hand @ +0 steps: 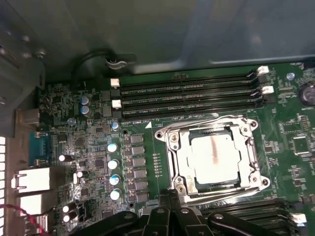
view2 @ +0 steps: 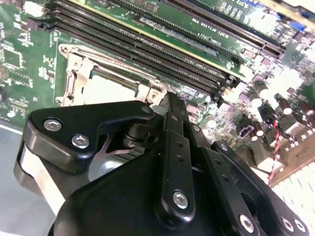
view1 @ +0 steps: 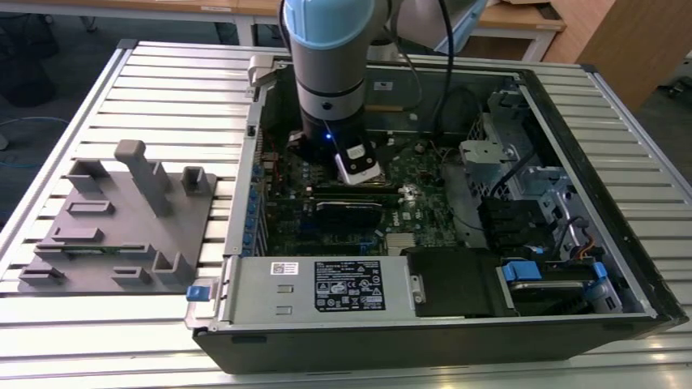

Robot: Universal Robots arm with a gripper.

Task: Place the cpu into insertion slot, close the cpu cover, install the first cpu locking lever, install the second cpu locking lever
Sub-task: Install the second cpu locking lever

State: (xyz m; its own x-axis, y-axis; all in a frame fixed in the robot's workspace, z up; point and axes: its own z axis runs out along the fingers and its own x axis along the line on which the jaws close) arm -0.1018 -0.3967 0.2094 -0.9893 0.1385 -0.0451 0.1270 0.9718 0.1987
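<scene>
A lab or workshop: an open computer case (view1: 454, 243) lies on a slatted metal surface (view1: 162, 89), a grey fixture block (view1: 113, 227) at nine o'clock, wooden desks (view1: 519, 20) at twelve.

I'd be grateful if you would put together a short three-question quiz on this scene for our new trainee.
1. True or false: the cpu already sits in the insertion slot.
2. In the first wrist view, the cpu cover is: A) lying down around the chip, B) standing upright, C) off on the table.
3. In the exterior view, what stands on the slatted table at that view's left of the computer case?

Key: 1. True. 2. A. 3. A grey fixture block. The gripper hovers at the socket's edge.
</scene>
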